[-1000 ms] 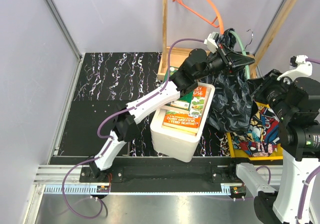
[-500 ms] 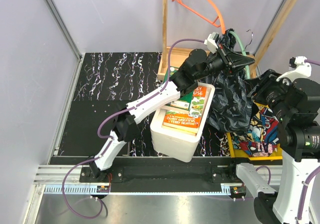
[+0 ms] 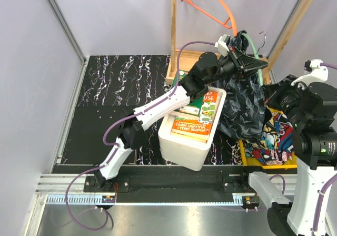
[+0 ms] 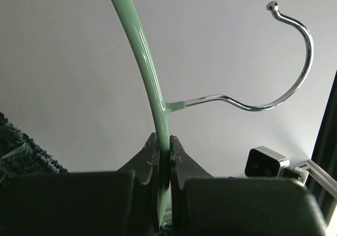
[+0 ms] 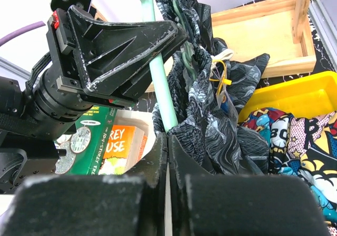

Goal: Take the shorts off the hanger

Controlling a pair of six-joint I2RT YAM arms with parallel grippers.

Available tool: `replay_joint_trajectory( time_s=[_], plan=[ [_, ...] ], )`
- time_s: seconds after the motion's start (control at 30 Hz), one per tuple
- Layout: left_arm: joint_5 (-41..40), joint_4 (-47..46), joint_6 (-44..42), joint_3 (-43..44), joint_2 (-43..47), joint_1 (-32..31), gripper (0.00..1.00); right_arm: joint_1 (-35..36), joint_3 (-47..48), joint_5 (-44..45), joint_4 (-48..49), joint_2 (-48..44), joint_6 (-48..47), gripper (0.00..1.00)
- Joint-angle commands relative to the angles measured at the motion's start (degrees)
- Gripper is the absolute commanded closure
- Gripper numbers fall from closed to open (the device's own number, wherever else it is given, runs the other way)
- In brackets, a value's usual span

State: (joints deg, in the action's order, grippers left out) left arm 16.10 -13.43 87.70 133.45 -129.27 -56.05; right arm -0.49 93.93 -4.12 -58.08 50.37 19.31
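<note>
My left gripper [image 3: 257, 63] is shut on the pale green hanger [image 3: 254, 45], held up over the table's right side. In the left wrist view the green bar [image 4: 145, 62] runs between the closed fingers [image 4: 164, 141], with its metal hook [image 4: 284, 83] to the right. The black-navy patterned shorts [image 3: 242, 104] hang from the hanger in a bunch. My right gripper [image 3: 268, 95] is shut beside them; its tips [image 5: 167, 137] sit just below the green bar [image 5: 160, 88] and touch the dark cloth [image 5: 210, 115], with nothing seen between them. The comic-print shorts [image 3: 274, 136] lie in the yellow tray [image 3: 245, 153].
A white box [image 3: 184, 151] with books [image 3: 197, 121] stands under the left arm. A wooden frame [image 3: 173, 30] at the back carries an orange hanger [image 3: 210, 9]. A wooden tray [image 5: 263, 30] lies behind the yellow tray [image 5: 295, 96]. Grey walls close in on both sides.
My right arm has shifted slightly to the left, toward the hanging shorts. My left gripper has held the hanger still.
</note>
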Motion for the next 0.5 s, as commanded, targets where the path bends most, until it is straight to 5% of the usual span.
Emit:
replay_joint_trajectory(
  time_s=[0.0,0.47],
  plan=[
    [0.1,-9.2,1.9,1.2,4.2,0.0,1.00,0.1,-0.7,-0.6,0.1,-0.9,-1.1,1.00],
    [-2.7,-13.8,9.5,0.9,4.0,3.2,1.00,0.1,-5.9,-2.4,-8.9,-17.0,1.6,1.00]
  ],
)
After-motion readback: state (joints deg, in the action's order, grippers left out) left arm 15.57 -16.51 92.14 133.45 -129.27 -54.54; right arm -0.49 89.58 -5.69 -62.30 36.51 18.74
